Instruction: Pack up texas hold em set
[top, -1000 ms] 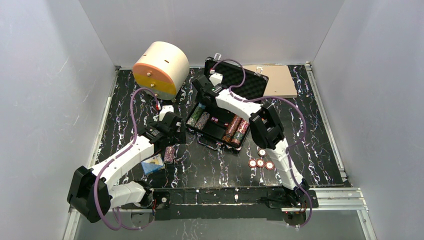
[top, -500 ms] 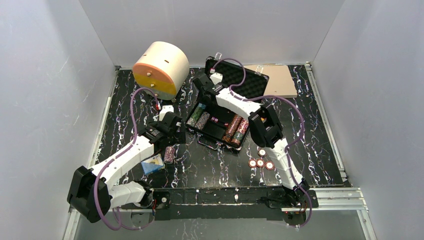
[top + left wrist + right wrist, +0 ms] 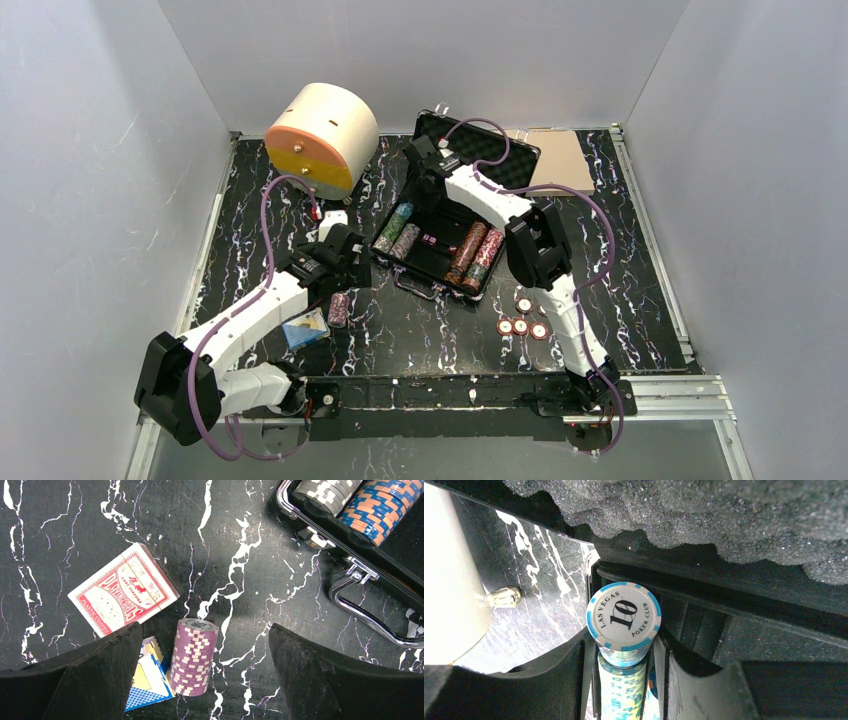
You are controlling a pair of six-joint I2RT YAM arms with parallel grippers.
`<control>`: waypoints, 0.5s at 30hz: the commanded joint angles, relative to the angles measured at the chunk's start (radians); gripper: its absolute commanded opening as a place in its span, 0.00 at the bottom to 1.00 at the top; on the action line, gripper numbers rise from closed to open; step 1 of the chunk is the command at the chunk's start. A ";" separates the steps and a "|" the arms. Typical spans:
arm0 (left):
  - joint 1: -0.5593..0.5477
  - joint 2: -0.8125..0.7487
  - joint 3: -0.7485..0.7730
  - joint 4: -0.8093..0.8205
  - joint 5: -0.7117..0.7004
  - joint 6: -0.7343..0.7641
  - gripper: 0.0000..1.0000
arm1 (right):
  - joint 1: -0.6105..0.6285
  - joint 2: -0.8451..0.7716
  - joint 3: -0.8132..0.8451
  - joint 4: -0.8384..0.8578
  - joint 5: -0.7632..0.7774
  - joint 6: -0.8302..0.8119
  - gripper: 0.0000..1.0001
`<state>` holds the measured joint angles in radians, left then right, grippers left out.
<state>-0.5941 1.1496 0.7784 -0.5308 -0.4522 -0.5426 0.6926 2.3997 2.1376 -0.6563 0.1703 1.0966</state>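
Right pincer (image 3: 624,645) has drawn back toward the lid, straddling the blue chip stack (image 3: 624,617) seated in the briefcase (image 3: 435,258), grip indeterminate; left pincer (image 3: 205,630) wide open, empty, above the unpacked purple chip stack (image 3: 194,655)

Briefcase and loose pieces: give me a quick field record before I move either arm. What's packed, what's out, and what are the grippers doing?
case: briefcase open, foam lid raised
packed: chip rows lying in slots on both sides, a few small red pieces in the middle
right gripper: fingers straddle the blue-edged chip row near the lid hinge; grip unclear
left gripper: open, over the purple chip stack
outside case: purple chip stack, red deck, blue deck, round buttons
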 commanded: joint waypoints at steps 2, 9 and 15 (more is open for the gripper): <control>-0.003 -0.025 -0.003 -0.013 -0.031 -0.003 0.95 | 0.007 0.043 0.016 -0.060 -0.142 0.073 0.15; -0.003 -0.030 -0.006 -0.014 -0.034 -0.008 0.95 | 0.013 0.024 0.028 0.003 0.065 -0.078 0.27; -0.003 -0.021 -0.001 -0.011 -0.034 -0.003 0.95 | 0.015 0.048 0.029 0.050 0.173 -0.160 0.45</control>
<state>-0.5941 1.1496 0.7784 -0.5308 -0.4530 -0.5430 0.7094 2.4027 2.1384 -0.6315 0.2531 1.0111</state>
